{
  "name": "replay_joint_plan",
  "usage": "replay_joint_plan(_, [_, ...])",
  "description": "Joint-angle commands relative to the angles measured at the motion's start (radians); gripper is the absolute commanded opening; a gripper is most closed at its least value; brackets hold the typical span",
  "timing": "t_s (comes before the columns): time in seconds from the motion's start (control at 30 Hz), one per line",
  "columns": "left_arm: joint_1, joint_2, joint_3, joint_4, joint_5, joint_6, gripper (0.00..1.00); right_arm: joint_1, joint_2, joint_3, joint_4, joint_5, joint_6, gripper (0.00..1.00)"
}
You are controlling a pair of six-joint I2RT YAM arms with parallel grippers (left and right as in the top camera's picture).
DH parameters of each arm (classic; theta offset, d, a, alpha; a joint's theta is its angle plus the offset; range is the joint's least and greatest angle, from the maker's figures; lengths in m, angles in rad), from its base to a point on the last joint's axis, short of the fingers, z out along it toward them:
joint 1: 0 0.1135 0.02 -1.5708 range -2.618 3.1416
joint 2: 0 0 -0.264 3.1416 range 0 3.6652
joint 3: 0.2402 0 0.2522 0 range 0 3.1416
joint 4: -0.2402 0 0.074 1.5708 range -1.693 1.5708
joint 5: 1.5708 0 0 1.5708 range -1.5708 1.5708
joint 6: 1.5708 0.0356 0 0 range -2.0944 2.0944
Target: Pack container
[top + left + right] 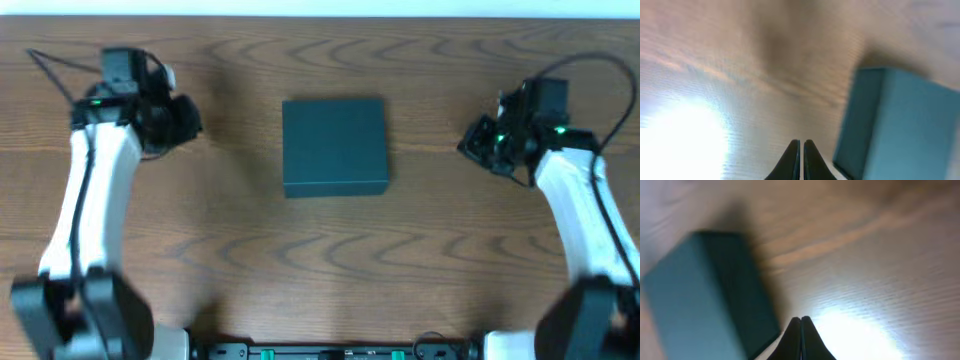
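The container (pixel 334 146) is a dark teal box, lid shut, in the middle of the wooden table. It also shows in the left wrist view (pixel 900 125) and in the right wrist view (pixel 705 300). My left gripper (pixel 190 118) hangs well to the left of it, fingers together and empty (pixel 801 146). My right gripper (pixel 470 142) hangs well to the right of it, fingers together and empty (pixel 800 322). No snack packets or can are in view.
The wooden table (pixel 330 250) spreads around the box. Both arm bases stand at the front corners, left (pixel 70 310) and right (pixel 590 315). Glare marks the wood under each wrist camera.
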Motion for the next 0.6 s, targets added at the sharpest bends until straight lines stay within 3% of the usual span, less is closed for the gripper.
replay_joint_plan(0.0, [-0.002,-0.137,0.108,-0.092,-0.037,0.188,0.06,0.019,-0.123,0.120,-0.101,0.046,-0.221,0.01])
replay_joint_plan(0.2, [-0.002,-0.347,0.251,-0.331,-0.037,0.298,0.06,0.019,-0.345,0.289,-0.374,0.113,-0.378,0.02])
replay_joint_plan(0.57, [-0.002,-0.784,0.257,-0.700,0.061,0.327,0.06,0.019,-0.805,0.298,-0.765,0.138,-0.346,0.02])
